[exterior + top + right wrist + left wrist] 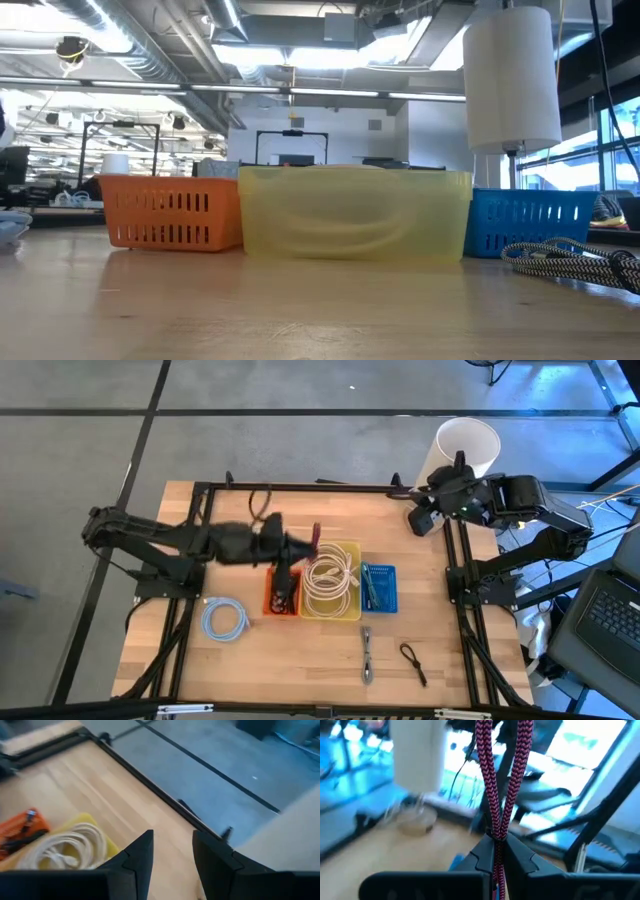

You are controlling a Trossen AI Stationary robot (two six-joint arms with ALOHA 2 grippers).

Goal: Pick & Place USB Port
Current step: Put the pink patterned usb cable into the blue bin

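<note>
Now the left gripper (312, 543) is pinching a doubled pink braided cable (492, 775) tight, carrying it near the far left corner of the yellow basket (270, 598), likely for sorting. Off at the table's far corner, the right gripper (172, 851) is moving, fingers apart and empty.

No text, label, brand, number or sign can be read in any of the views. The orange basket (172, 212), yellow basket (354, 215) and blue basket (523, 220) show plain walls, and the white roll (511, 78) is blank. The room's fixtures beyond the counter (300, 310) are too small to tell.
</note>
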